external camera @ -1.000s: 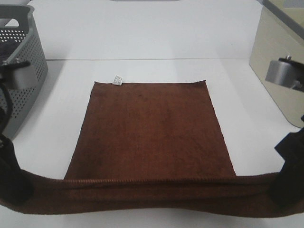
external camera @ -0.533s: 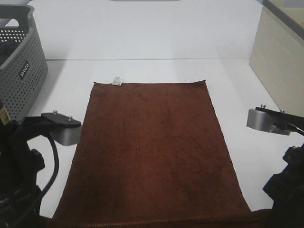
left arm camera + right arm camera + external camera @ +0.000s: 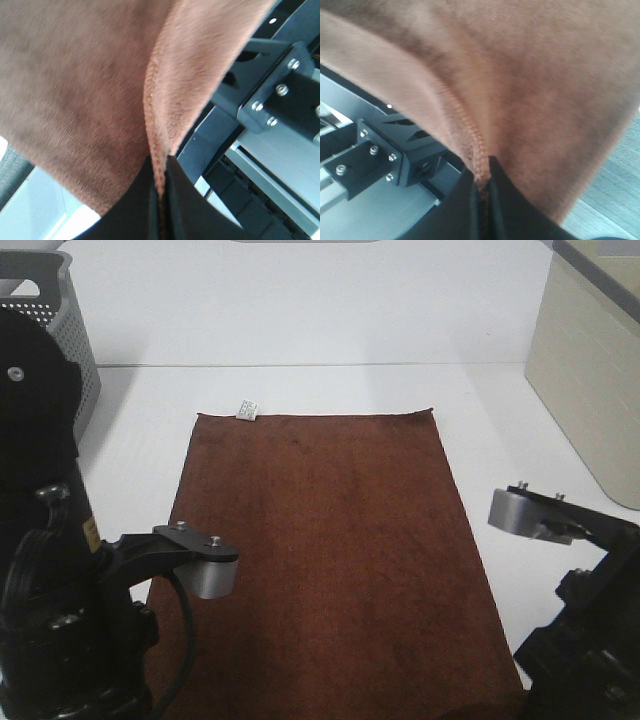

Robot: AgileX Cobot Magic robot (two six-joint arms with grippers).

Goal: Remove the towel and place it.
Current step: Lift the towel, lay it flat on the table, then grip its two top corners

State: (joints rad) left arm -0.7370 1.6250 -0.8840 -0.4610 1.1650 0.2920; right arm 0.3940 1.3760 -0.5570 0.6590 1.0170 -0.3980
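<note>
Across the middle of the white table (image 3: 500,430) lies the towel (image 3: 320,540), dark brown and spread flat. Its far edge runs parallel to the table's back edge, with a small white label (image 3: 248,409) at its far left corner. Its near end reaches the table's front edge (the high view cuts it off there), where both arms hold it. The left gripper (image 3: 159,167) has its jaws pressed together on the stitched hem (image 3: 152,125), with the cloth draping away from it. The right gripper (image 3: 481,177) is likewise clamped tight on the hem, on the right side of that near edge. A grey perforated basket (image 3: 40,290) stands at the table's far left corner and a beige box (image 3: 590,370) along its right edge, both apart from the towel.
</note>
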